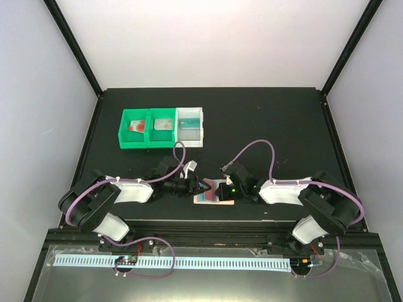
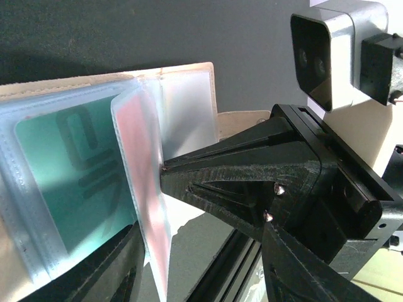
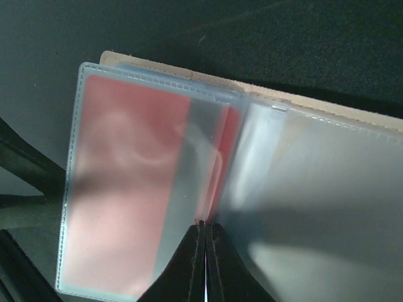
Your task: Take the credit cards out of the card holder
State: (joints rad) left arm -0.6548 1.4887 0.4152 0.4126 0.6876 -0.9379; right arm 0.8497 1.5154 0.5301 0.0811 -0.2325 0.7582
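Starting at the near edge of the matte black table, about midway along it, we find the flat tan-peach bifold card holder lying open between the two arms. They reach for it from either side, and we take it that one is meant to part the pages while the other draws a card. The right gripper has its black jaws pressed together on the edge of a clear plastic sleeve by the fold, propping that leaf up off the rest. We judge this is meant to expose the pocket mouth. The left gripper faces it from the opposite side with its jaws spread wide and gripping nothing, the raised leaf standing between them, which looks to us like the set-up for a pinch. Of the holder itself, the tan cover shows only as a thin border around frosted pockets with stitched edges. A thin red-pink credit card sits in the raised sleeve, its colour dulled by the plastic. A teal credit card with a darker printed mark lies in the flat pocket beside it. Both are still pocketed, so these two are not yet out. Farther off, toward the far-left corner, two green plastic bins and one white plastic bin stand in a row, well apart from the holder. Each holds something flat that is too small for us to name.
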